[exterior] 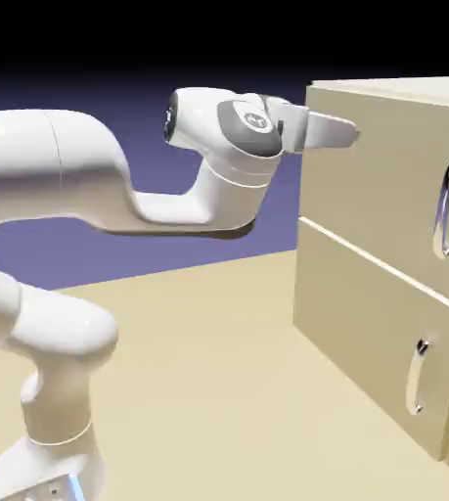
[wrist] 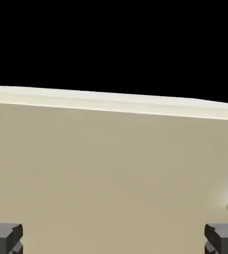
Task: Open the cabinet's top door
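Beige cabinet (exterior: 384, 254) fills our hand view; the top door (exterior: 394, 186) faces us, its silver bar handle (exterior: 447, 209) well right of our gripper (exterior: 340, 132). Jaws spread wide, empty. We risk striking the panel, since we're aimed off the handle.

beige cabinet (exterior: 365, 294) upright on table at right; top door (exterior: 384, 186) shut, flush; vertical silver handle (exterior: 447, 208) near its right edge

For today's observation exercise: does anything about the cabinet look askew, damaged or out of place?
Nothing stands out. The cabinet sits square, both panels shut and flush, handles upright; the open gripper is near its upper corner.
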{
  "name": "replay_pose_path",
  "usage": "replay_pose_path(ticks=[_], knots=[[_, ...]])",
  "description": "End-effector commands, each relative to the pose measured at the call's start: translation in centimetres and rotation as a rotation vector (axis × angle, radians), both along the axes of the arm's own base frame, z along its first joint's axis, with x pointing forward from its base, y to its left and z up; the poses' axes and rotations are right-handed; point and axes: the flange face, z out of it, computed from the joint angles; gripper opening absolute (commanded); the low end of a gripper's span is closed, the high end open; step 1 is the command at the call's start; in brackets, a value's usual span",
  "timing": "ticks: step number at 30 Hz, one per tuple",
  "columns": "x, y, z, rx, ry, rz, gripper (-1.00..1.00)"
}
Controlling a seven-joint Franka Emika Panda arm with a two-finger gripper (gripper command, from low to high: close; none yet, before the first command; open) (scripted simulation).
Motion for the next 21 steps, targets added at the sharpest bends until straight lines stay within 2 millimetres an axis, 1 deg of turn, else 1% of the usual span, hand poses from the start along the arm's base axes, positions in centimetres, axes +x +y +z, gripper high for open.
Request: replay_pose_path(ticks=[1,6,11,16,21], knots=[[0.2,-0.5,-0.2,0.004,-0.010,-0.002,1.00],[1.7,-3.1,-1.8,0.023,-0.051,-0.014,1.00],[3.6,-5.6,-4.3,0.041,-0.082,-0.025,1.00],[5.8,-7.8,-7.5,0.054,-0.103,-0.033,1.00],[8.2,-9.8,-11.4,0.062,-0.113,-0.036,1.00]])
